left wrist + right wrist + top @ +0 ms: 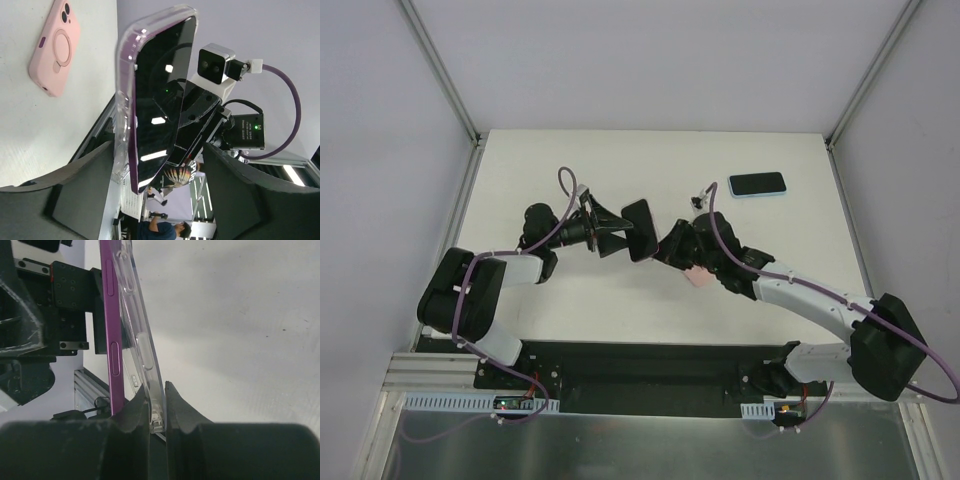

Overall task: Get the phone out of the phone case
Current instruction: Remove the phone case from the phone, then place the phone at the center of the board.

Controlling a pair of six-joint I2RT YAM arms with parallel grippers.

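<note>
A purple phone (160,95) with a black screen sits partly in a clear phone case (122,100) and is held in the air over the table's middle (640,228). In the right wrist view the phone (111,330) has sprung away from the clear case (142,340) at the near end. My right gripper (157,390) is shut on the case's edge alone, with the phone outside its left finger. My left gripper (157,195) is open. Its fingers (75,195) stand wide on both sides of the phone's lower end without touching it.
A pink phone case (55,47) lies flat on the white table (570,300), just under my right arm (698,277). Another dark phone in a light blue case (757,185) lies at the back right. The right wrist camera (215,62) is close behind the held phone.
</note>
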